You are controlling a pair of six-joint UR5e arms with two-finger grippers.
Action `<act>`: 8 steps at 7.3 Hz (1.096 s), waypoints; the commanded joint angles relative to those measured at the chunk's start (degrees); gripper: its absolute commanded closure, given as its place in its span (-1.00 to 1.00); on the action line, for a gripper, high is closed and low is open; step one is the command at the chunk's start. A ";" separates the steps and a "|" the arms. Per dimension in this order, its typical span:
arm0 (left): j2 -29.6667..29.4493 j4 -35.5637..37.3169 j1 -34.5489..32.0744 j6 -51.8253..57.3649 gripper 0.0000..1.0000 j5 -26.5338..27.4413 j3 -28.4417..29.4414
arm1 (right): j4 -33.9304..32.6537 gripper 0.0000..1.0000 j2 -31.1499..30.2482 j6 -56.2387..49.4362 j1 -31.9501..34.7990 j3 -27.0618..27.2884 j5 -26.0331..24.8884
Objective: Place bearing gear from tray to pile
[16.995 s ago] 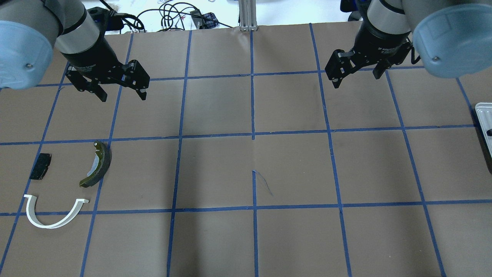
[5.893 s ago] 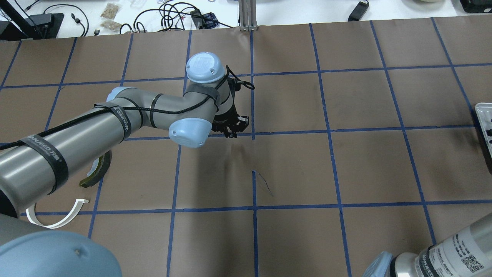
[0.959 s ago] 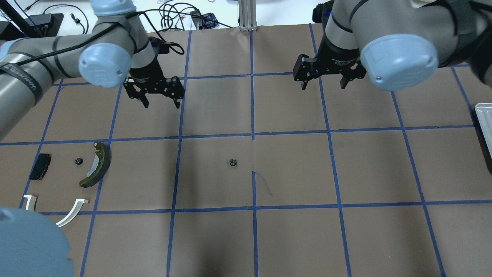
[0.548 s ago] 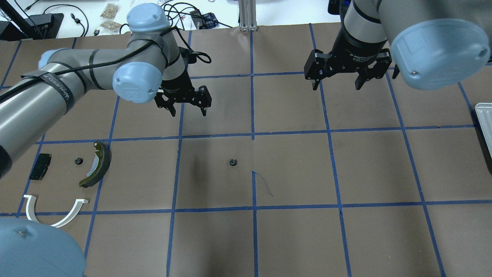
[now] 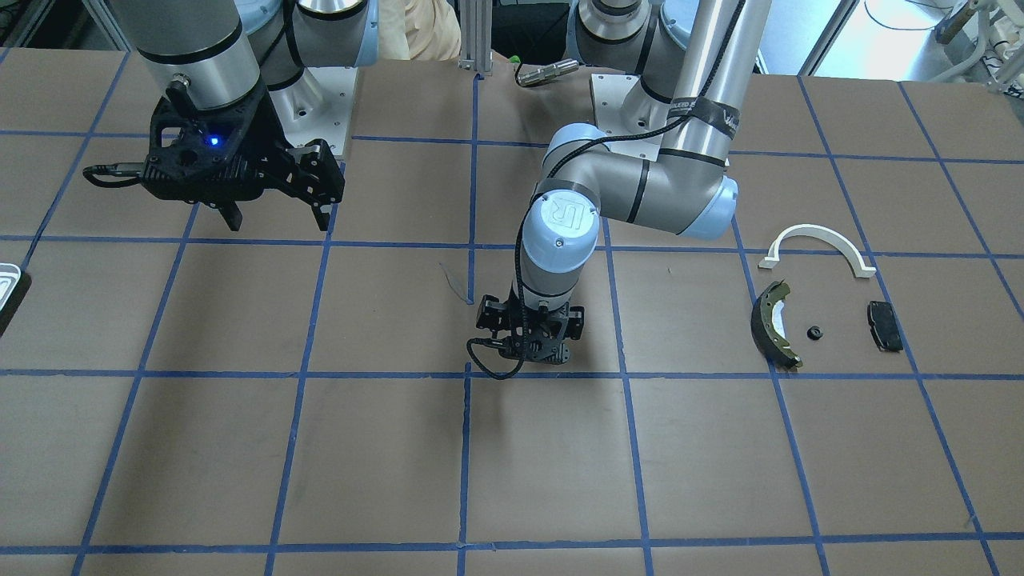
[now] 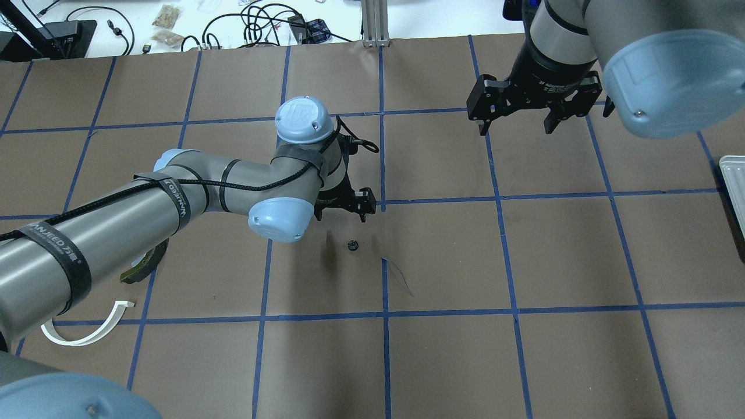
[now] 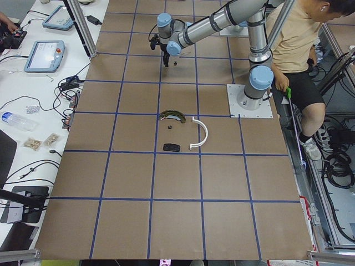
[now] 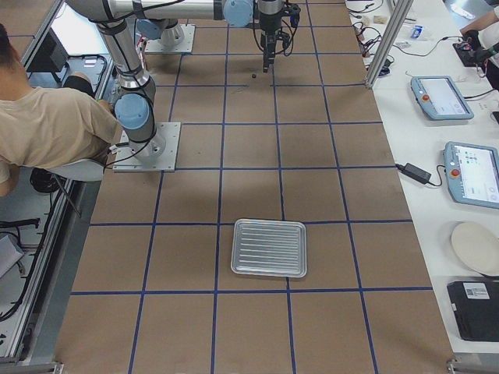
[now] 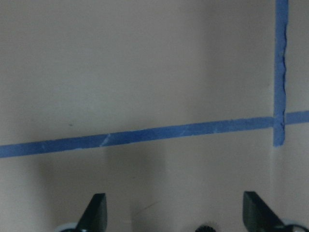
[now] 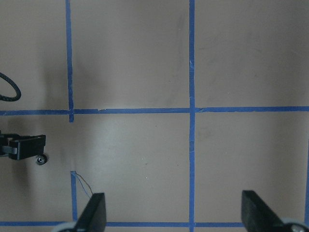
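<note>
A small black bearing gear (image 6: pixel 351 245) lies mid-table by a blue tape crossing; its top peeks in at the bottom edge of the left wrist view (image 9: pixel 207 228). My left gripper (image 6: pixel 341 214) is open and empty, low over the table just beyond the gear. A second gear (image 5: pixel 814 332) lies in the pile between the brake shoe (image 5: pixel 772 324) and the black pad (image 5: pixel 884 326), with the white arc (image 5: pixel 816 240) beside them. My right gripper (image 6: pixel 515 129) is open and empty, high over the far right. The silvery tray (image 8: pixel 269 248) holds no parts that I can see.
The table is covered in brown paper with a blue tape grid. My left arm (image 6: pixel 174 203) hides part of the pile in the overhead view. A seated person (image 8: pixel 47 125) is beside the robot's base. Cables and tablets lie off the table's far edge.
My left arm has swung right and toward the mid-table gear and come down low over it, still open. My right gripper has barely moved.
</note>
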 commanded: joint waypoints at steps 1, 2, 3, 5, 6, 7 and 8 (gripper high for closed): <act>0.07 1.21 -1.05 -2.43 -1.00 -0.08 -1.58 | 0.35 -1.00 -0.04 -0.21 -0.13 -0.07 -1.11; -0.10 1.29 -1.06 -1.92 -0.79 0.10 -2.20 | 0.70 -1.00 -0.13 -0.21 -0.04 0.11 -1.56; -0.02 1.29 -1.06 -1.83 -0.57 0.10 -2.20 | 0.44 -1.00 -0.04 -0.21 -0.13 -0.50 -3.91; -0.11 1.29 -1.06 -2.44 -0.20 -0.17 -2.29 | 0.70 -1.00 -0.13 -0.12 -0.04 -0.24 -3.93; -0.19 1.29 -1.06 -2.44 0.19 -0.25 -2.29 | 0.97 -1.00 -0.22 -0.12 0.05 0.02 -3.93; -0.11 1.29 -1.23 -2.53 0.40 -0.34 -2.29 | 0.79 -1.00 -0.13 -0.12 0.05 0.02 -4.02; -0.11 1.21 -1.49 -2.62 0.77 -0.26 -2.38 | 0.88 -1.00 -0.13 -0.12 0.05 -0.07 -4.11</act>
